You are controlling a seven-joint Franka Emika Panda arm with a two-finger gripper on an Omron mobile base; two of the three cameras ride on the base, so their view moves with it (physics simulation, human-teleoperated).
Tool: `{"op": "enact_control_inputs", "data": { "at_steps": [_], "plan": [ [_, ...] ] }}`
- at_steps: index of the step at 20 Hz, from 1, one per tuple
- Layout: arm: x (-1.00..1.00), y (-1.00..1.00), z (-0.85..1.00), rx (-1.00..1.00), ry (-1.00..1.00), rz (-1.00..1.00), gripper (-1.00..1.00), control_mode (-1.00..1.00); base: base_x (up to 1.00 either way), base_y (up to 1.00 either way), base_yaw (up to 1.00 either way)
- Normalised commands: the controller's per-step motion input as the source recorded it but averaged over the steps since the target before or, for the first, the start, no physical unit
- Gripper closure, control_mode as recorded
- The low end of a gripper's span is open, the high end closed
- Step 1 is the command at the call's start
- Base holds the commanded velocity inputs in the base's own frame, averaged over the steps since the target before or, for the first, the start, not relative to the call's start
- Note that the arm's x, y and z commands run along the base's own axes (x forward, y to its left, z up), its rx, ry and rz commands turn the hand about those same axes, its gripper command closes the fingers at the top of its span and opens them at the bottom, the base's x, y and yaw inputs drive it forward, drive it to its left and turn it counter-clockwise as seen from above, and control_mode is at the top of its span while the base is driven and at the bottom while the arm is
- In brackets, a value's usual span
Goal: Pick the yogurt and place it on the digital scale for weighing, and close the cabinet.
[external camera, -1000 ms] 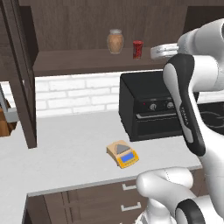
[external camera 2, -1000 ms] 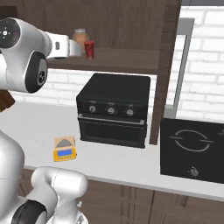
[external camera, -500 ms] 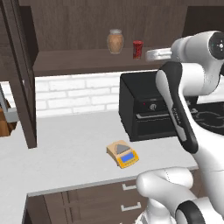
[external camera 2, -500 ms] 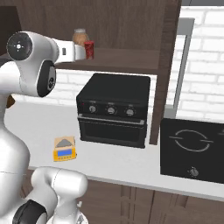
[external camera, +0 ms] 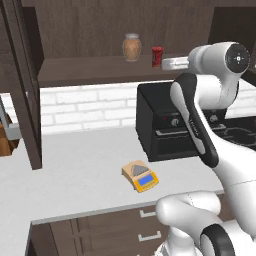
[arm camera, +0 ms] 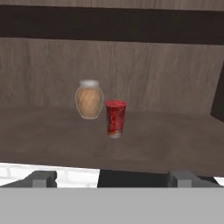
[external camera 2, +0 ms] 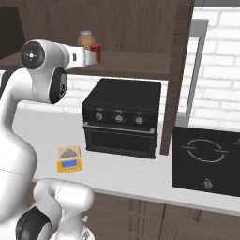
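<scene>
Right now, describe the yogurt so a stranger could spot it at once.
Look at the open dark wooden cabinet above the black oven. Two things stand on its shelf, side by side. The yogurt is the small dark red cup with a red lid, slimmer than the rounder tan jar with a grey lid beside it.

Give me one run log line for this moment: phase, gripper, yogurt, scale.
phase: approaching shelf | gripper: open, empty, short of the yogurt | yogurt: upright on cabinet shelf, beside jar | digital scale: on counter, nothing on it

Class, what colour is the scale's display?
Blue, on the scale; clearest in the left base view.
</scene>
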Motion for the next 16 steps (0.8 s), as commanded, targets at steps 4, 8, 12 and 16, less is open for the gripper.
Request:
{"op": "enact_control_inputs", "data": {
  "at_steps": [4,8,12,16],
  "plan": [
    [0.3,0.0,0.0,0.0,0.0,0.0,-1.0,-1.0,0.0,0.0,0.0],
    [0.31,0.0,0.0,0.0,0.0,0.0,-1.0,-1.0,0.0,0.0,0.0],
    [0.41,0.0,0.0,0.0,0.0,0.0,-1.0,-1.0,0.0,0.0,0.0],
    [0.42,0.0,0.03,0.0,0.0,0.0,-1.0,-1.0,0.0,0.0,0.0]
  ]
}}
